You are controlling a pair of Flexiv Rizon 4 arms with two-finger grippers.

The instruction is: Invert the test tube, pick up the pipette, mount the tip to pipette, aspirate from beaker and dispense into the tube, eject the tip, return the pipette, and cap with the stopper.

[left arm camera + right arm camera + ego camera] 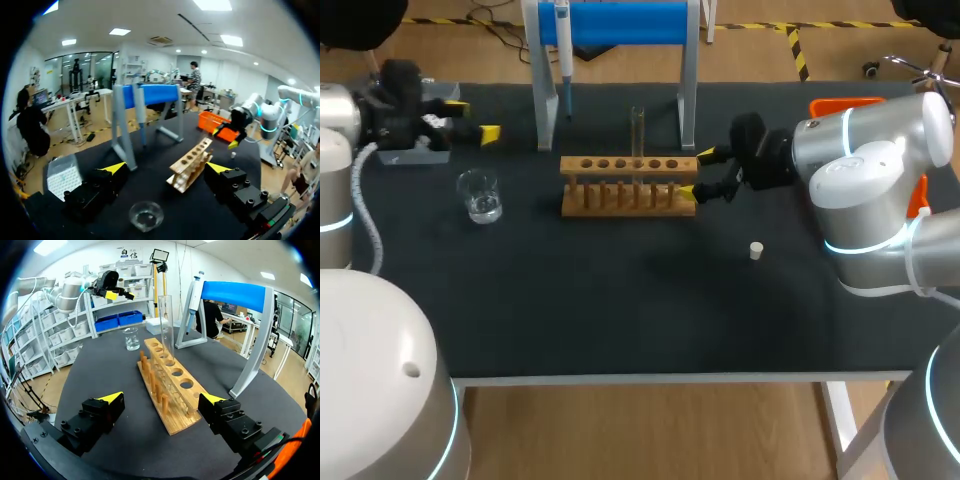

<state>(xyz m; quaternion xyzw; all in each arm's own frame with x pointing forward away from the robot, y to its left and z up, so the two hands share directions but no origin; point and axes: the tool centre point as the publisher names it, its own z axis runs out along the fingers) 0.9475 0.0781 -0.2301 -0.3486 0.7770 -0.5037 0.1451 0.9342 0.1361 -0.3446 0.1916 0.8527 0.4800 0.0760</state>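
Nearest us on the dark, matte tabletop (620,310), the little white stopper (756,250) lies on its own at the right, so capping is not yet done. Over on the left, the beaker (480,195) stands with what looks like a little clear liquid in it, untouched. In the middle is the wooden rack (630,185), and the right end effector (697,172) hovers at its right end, fingers spread wide, gripping nothing. The test tube (638,130) stands upright in a hole along the rack's far row, so I'd say the opening step is settled or close to it. At far left, the left end effector (472,119) is open and empty too. Farthest back, the pipette (563,55) hangs on the blue stand (620,22), and an orange bin sits far right. Nearly everything remains ahead.
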